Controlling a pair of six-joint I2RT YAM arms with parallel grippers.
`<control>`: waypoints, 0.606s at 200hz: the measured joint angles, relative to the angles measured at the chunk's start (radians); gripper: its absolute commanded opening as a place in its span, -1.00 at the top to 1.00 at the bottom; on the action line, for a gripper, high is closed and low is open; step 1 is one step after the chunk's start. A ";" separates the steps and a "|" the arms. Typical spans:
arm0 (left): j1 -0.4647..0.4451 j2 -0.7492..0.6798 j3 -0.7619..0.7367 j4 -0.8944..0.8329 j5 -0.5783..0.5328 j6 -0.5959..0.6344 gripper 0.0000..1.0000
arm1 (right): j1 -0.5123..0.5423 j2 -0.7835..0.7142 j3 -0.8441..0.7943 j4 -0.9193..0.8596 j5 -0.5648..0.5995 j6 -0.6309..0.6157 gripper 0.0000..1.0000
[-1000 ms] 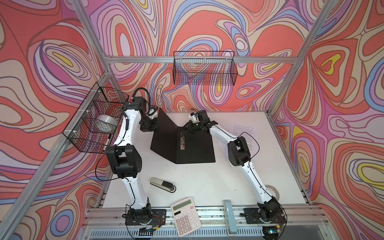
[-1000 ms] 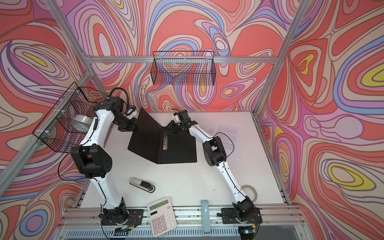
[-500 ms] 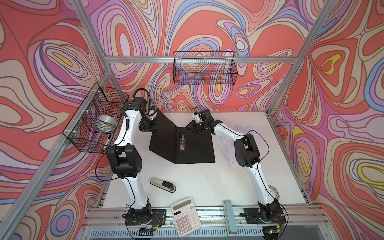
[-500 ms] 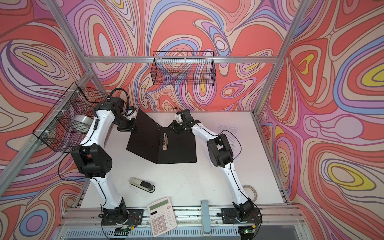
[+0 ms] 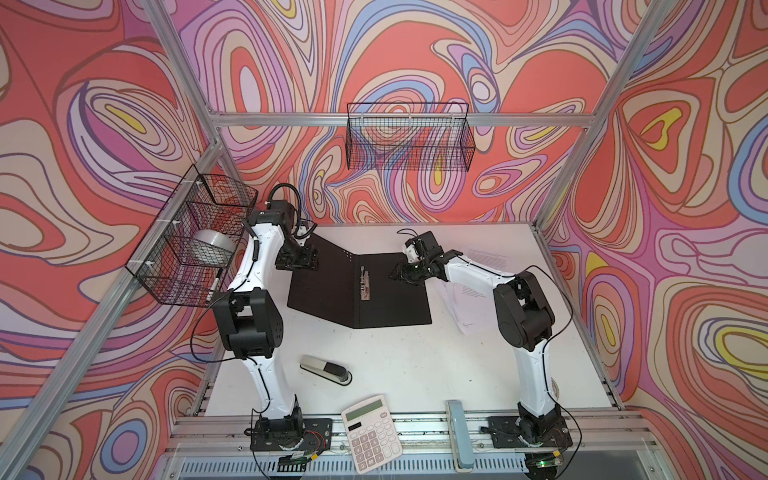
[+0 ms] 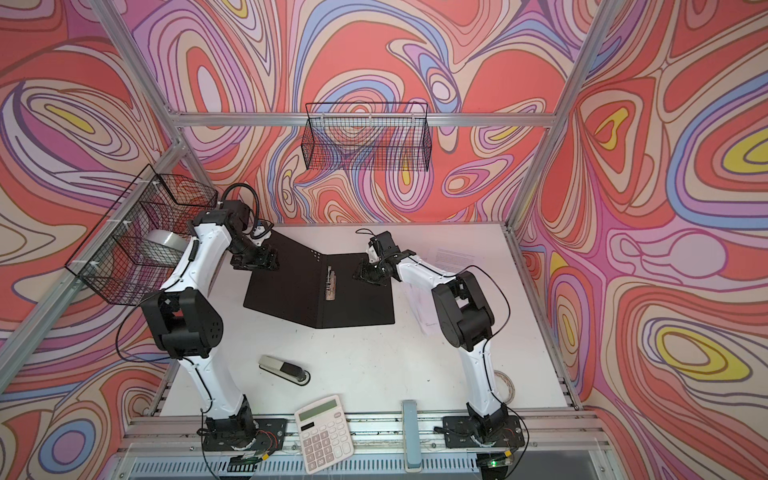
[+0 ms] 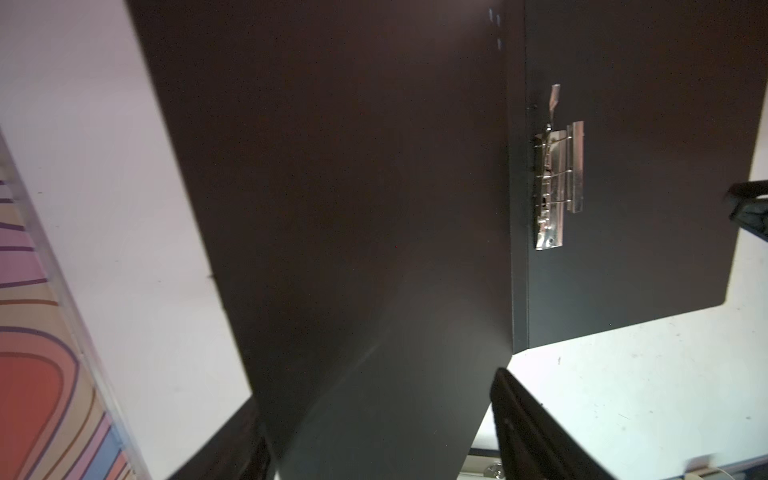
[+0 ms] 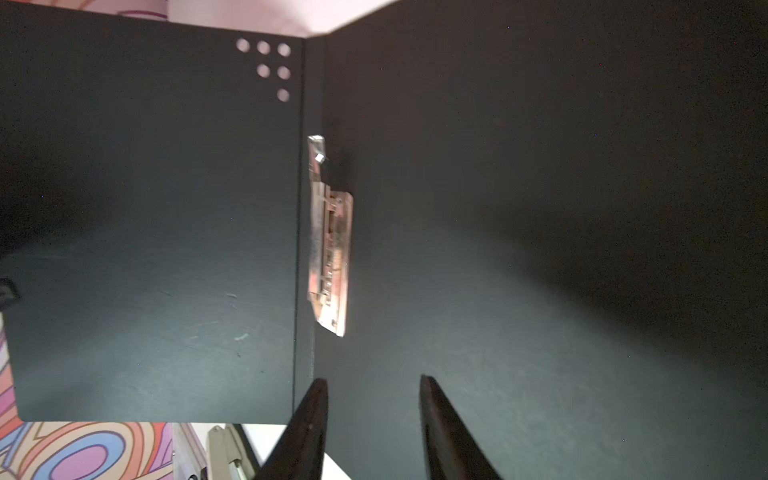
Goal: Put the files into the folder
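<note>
At the folder, left cover edge: left tool stands wide. A second ago it was pinched shut on that edge. Now, in the left wrist view, its fingers sit well apart and the black cover passes loose between them. The cover is let go but not yet clear of the tool. It leans lower and further out from the spine than a second ago, though still angled up. Cannot tell whether its edge rests on anything.

Right of the spine clip: right tool hovers over the right cover, jaws part-way apart, nothing between them. It has drawn back a little from the clip, and its elbow has swung out away from the folder. Right cover lies flat on the bench, black inside up.

As for the files: white sheets on the bench just right of the folder, partly under the right arm. One more sheet seems to lie off the folder's far right corner, faint against the white top. None inside the folder.

Reading: opening step looks finished, with the folder spread, the clip exposed and both tools empty. The task proper is hardly begun. Right tool is nearest the sheets, so the pick likely falls to it. Risks: thin paper flat on the bench is hard to pinch, and the released cover may swing back over the clip.
</note>
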 measured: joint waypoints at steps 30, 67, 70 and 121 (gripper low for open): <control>0.000 -0.035 0.002 0.018 -0.048 0.002 -0.93 | 0.000 -0.026 -0.027 -0.036 0.065 -0.014 -0.09; -0.002 -0.047 0.072 0.008 -0.077 0.018 -0.97 | 0.000 -0.078 0.016 -0.096 0.168 -0.035 -0.23; -0.002 -0.048 0.075 0.008 -0.077 0.019 -0.97 | 0.000 -0.079 0.022 -0.101 0.173 -0.037 -0.25; -0.129 -0.121 0.097 -0.022 -0.033 0.064 -0.93 | -0.074 -0.272 -0.034 -0.250 0.321 -0.064 -0.23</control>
